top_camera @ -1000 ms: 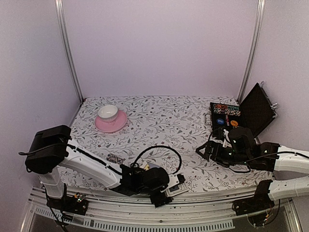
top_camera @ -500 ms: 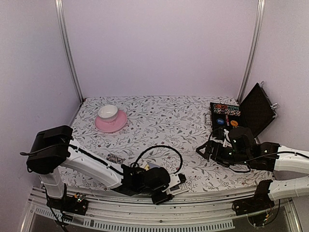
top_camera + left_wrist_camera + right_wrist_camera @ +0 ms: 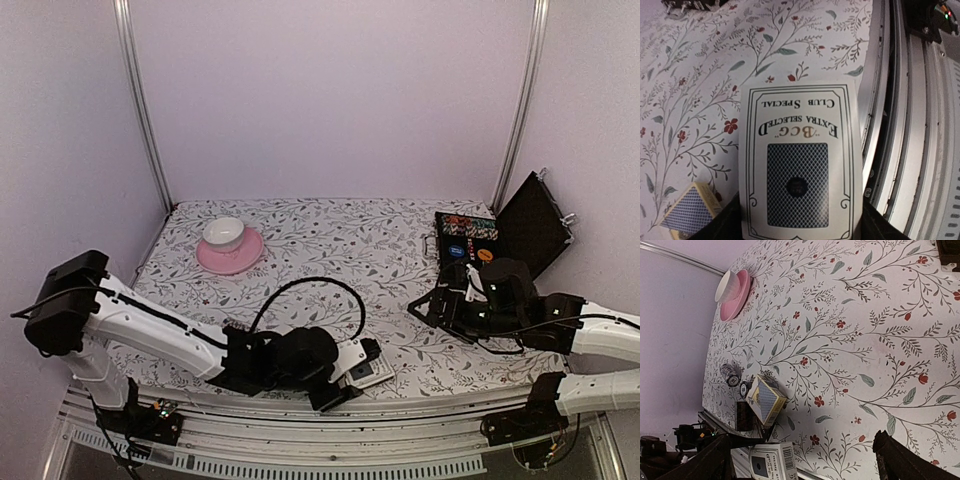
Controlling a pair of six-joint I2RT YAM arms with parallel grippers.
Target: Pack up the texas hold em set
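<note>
- Several pieces of the set lie outside the case (image 3: 534, 226), so by the look of it the packing is only partly done.
- The case stands open at the far right corner of the table (image 3: 340, 250), its lid leaning back. Striped chip rolls (image 3: 466, 228) fill its far end. Nearer in are small round pieces, blue and orange, too small to name.
- Left gripper (image 3: 799, 220): its jaws press against both long sides of a boxed card deck (image 3: 800, 170) at the near edge of the table, which looks like a grip.
- A second deck (image 3: 767, 401), blue-backed, sits tilted just beside it, and a loose chip roll (image 3: 730, 374) lies near that, well apart from the case.
- Right gripper (image 3: 802, 445): its jaws are spread wide and hold nothing, near the case.
- Left to do, as judged: carry both decks and the loose roll across to the case, then close the lid.
- The pink saucer (image 3: 230, 252) and its cup (image 3: 224, 232) at the far left are not part of the set.
</note>
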